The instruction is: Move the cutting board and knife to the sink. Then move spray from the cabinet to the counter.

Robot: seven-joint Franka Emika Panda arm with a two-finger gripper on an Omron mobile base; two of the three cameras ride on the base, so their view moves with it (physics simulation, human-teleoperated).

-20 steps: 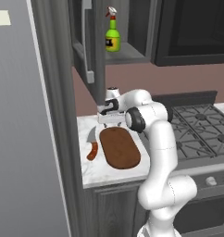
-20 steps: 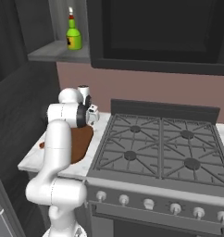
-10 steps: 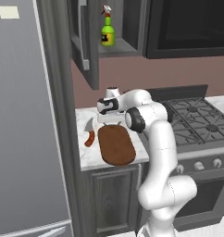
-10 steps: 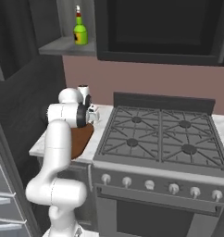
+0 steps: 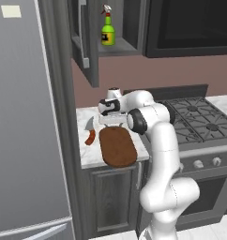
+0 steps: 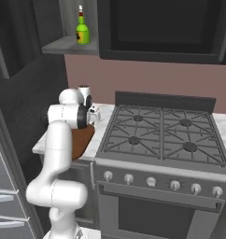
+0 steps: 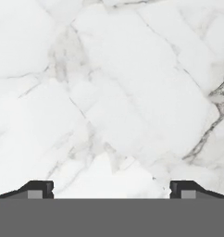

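Hand view showed the gripper (image 7: 109,190) with its two dark tips set wide apart and nothing in sight between them, looking straight down on bare veined marble of the counter (image 7: 114,92). From the left base view the gripper (image 5: 109,123) hung low over the back of that counter, at the far end of the cutting board (image 5: 117,146), which lay flat with its near end reaching the counter's front edge. The knife (image 5: 90,133) lay just beside the board on its left — blade toward the wall, orange-red handle toward the front — apparently clear of the board. The spray (image 5: 106,31) stood upright on the shelf of the open cabinet (image 5: 87,42), well above and untouched. No sink showed in these frames. The step in hand looked like the first carry, with the board moving along with the gripper and the knife not yet picked. To do it well, the hand would likely need to keep its hold on the board while the robot carried it away to the sink — a flat board offers only its edge.
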